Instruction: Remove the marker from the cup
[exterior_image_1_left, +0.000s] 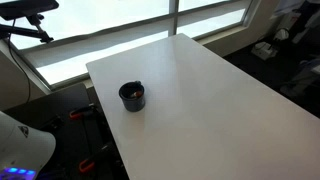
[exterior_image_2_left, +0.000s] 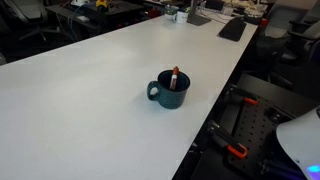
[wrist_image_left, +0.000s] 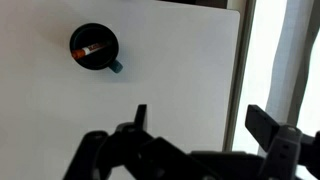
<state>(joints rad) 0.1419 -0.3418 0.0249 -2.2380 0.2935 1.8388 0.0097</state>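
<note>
Inside the cup (exterior_image_2_left: 166, 96), the marker (exterior_image_2_left: 175, 76), red-orange end up.

Long white rectangular worktop (exterior_image_1_left: 220, 100) (exterior_image_2_left: 80, 90) fills both exterior views, matte and evenly lit. Wide window band (exterior_image_1_left: 110, 30) behind it: bright daylight, dark mullions. Dark floor (exterior_image_1_left: 65, 105) beside the worktop edge. Far end: flat black keyboard (exterior_image_2_left: 232, 28), small clutter, dark office chairs (exterior_image_2_left: 30, 25) in shadow.
</note>
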